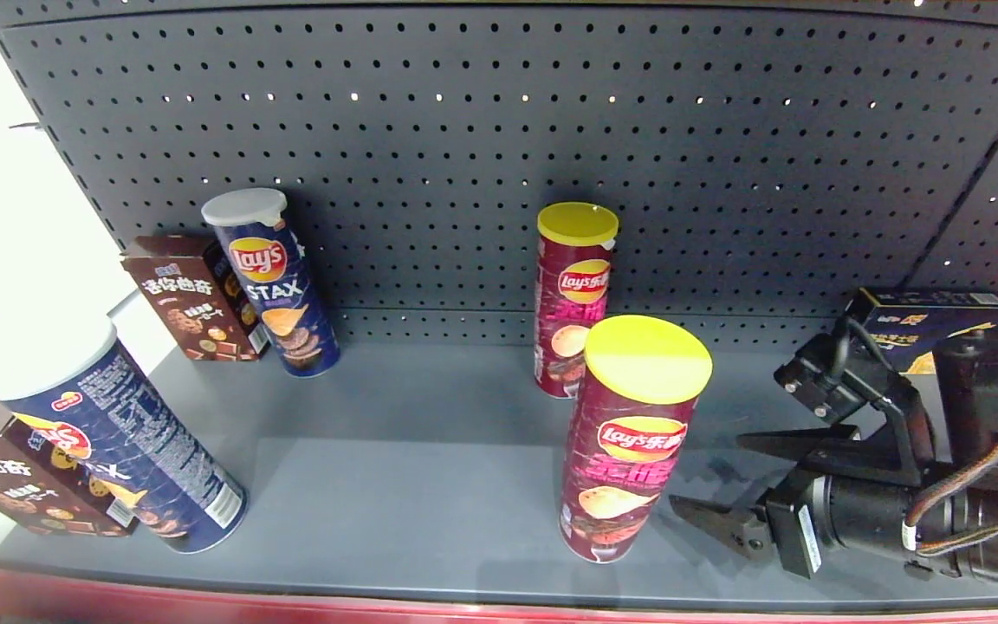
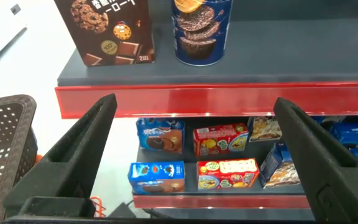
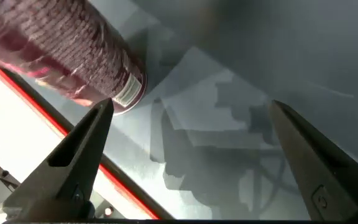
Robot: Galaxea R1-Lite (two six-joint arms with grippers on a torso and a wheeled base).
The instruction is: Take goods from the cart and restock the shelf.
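Note:
On the grey shelf (image 1: pixel 430 485) a maroon chips can with a yellow lid (image 1: pixel 629 442) stands upright near the front edge. A second maroon can (image 1: pixel 573 299) stands behind it. My right gripper (image 1: pixel 707 471) is open just to the right of the front can, apart from it and holding nothing. In the right wrist view the front can (image 3: pixel 73 50) lies beyond the open right gripper (image 3: pixel 191 162). My left gripper (image 2: pixel 191 168) is open and holds nothing, below and in front of the red shelf edge (image 2: pixel 229 99).
Blue chips cans (image 1: pixel 278 277) (image 1: pixel 118 433) and brown cookie boxes (image 1: pixel 191 295) (image 1: pixel 14 477) stand on the shelf's left. A dark blue box (image 1: pixel 923 316) lies at back right. Bare shelf lies between the groups. A black mesh basket (image 2: pixel 5 143) and stocked lower shelves (image 2: pixel 222 162) are below.

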